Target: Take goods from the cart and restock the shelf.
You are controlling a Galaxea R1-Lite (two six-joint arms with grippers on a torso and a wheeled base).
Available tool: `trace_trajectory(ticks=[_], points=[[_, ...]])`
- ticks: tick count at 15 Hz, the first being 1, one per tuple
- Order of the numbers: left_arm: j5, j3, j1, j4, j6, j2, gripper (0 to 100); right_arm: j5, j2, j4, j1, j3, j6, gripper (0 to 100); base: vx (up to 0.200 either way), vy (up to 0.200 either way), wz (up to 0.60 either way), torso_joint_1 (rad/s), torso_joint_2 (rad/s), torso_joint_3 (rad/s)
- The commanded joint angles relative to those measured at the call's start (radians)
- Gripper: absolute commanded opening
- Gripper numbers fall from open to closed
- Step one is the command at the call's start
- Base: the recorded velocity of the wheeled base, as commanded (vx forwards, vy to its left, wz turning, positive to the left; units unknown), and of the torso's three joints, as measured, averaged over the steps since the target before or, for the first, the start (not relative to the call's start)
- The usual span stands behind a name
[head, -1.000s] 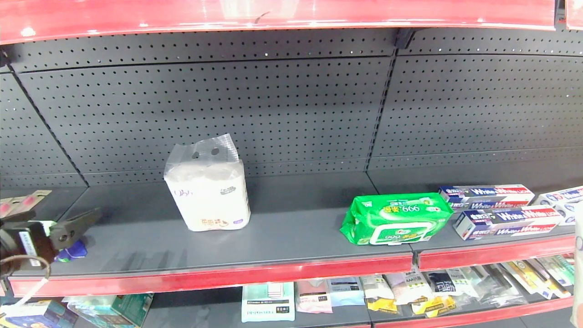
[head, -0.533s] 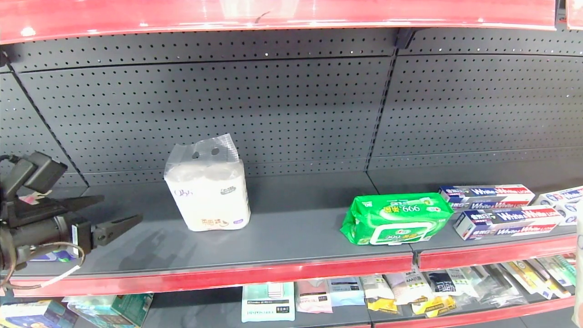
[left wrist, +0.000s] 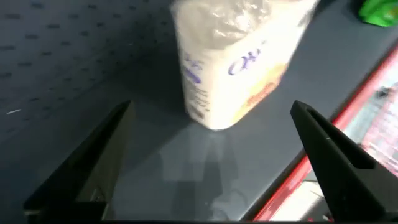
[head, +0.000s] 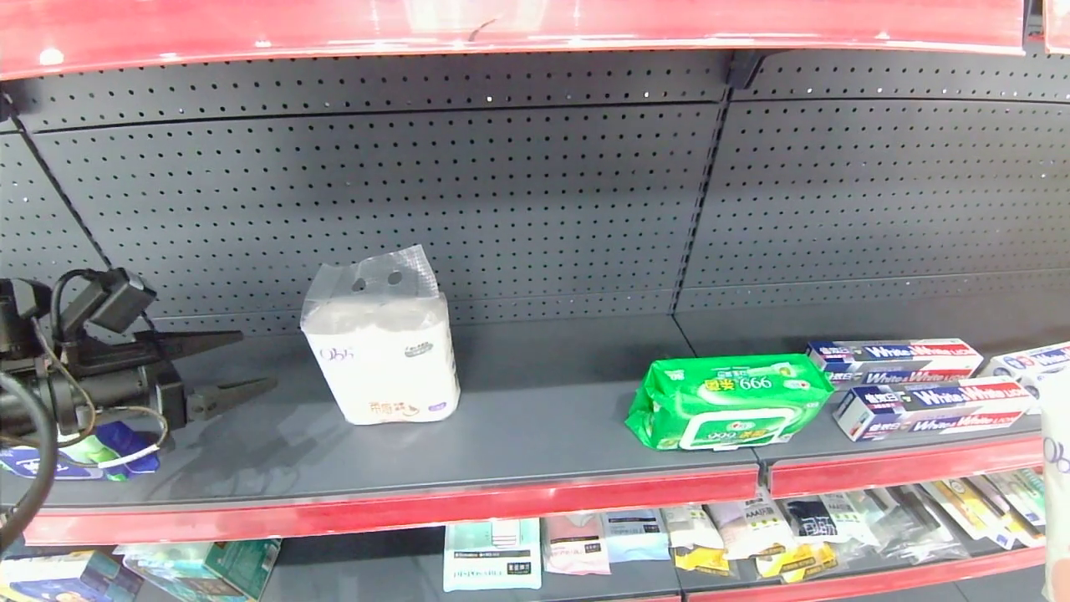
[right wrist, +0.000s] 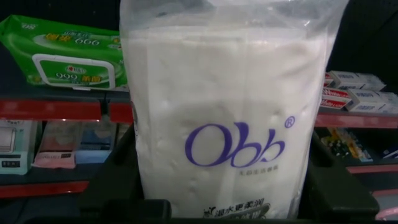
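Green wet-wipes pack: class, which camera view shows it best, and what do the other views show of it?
The head view: the green wet-wipes pack lies whole and unobstructed on the shelf. The right wrist view shows most of it, one end hidden behind the held toilet-roll pack. The left wrist view catches its green corner.

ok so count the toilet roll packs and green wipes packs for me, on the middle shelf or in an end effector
toilet roll packs: 2, the shelf pack and the held pack in the right end effector
green wipes packs: 1
total: 3
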Motion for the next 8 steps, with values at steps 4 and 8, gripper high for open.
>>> trace_trajectory(ticks=[4, 8], points=[[-0.031, -0.084, -0.045, -0.004, 0.028, 0.158, 100, -0.001, 0.028, -0.001, -0.002, -0.005, 0.000, 0, 0.000, 0.000, 0.00, 0.000, 0.00, 0.000], [-0.062, -0.141, -0.081, -0.001, 0.031, 0.190, 100, -0.001, 0.038, -0.004, -0.002, -0.008, -0.002, 0, 0.000, 0.000, 0.00, 0.000, 0.00, 0.000]])
